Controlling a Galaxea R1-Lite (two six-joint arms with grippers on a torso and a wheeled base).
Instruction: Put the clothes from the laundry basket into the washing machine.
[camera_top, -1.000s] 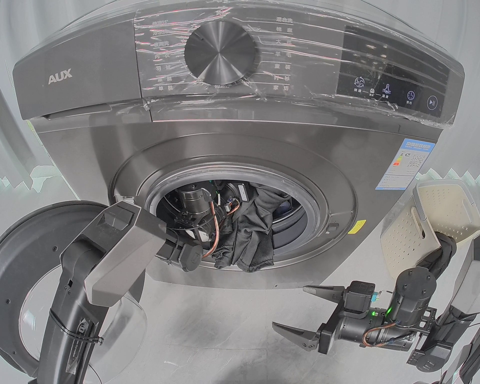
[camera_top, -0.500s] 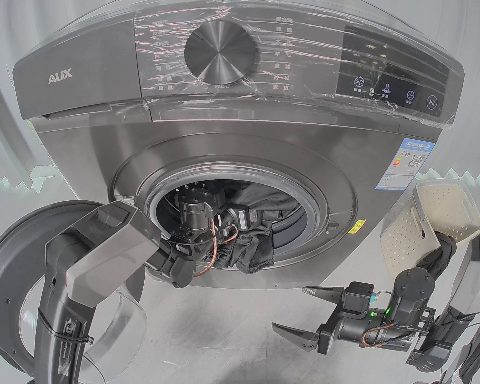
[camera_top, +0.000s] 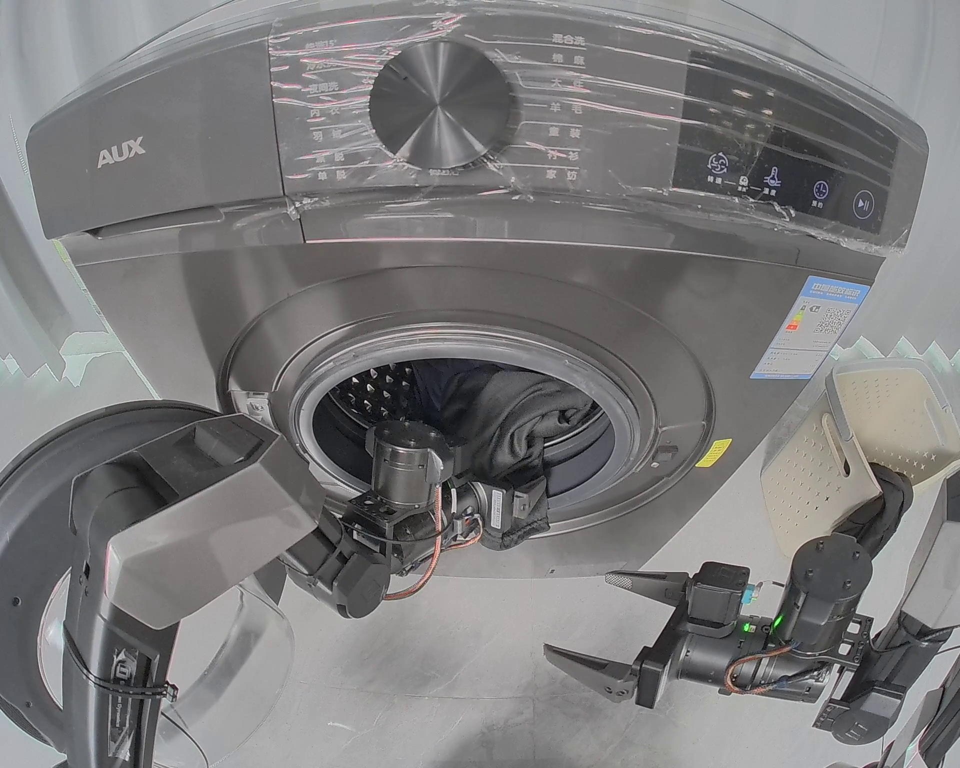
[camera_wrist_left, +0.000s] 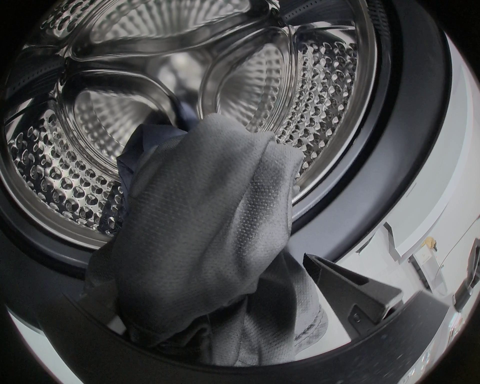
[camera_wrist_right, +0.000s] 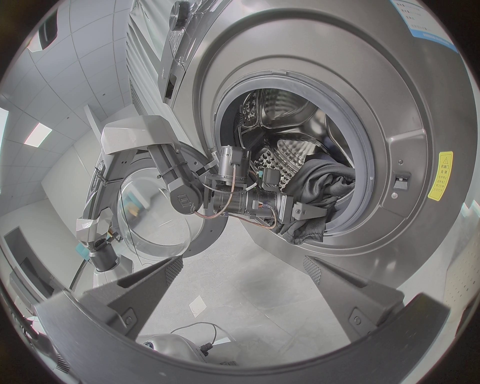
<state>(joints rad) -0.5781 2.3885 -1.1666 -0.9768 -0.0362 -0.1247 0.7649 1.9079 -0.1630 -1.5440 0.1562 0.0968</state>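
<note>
Loading step: the dark garment (camera_top: 510, 425) sits heaped in the washing machine (camera_top: 600, 300) mouth, hem over its near lip. The left gripper (camera_top: 530, 500) beside it seems to have its fingers released; the right gripper (camera_top: 580, 617) has its fingers spread, empty. Next, grip the garment's hanging end with the left gripper and push it into the drum.

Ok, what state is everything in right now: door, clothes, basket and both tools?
Washing machine door: open, swung left.
Dark garment: mostly in the drum, one end draped over the door seal.
Left tool: open, at the drum mouth.
Right tool: open, empty.
Laundry basket: tilted, dark clothing inside.
</note>
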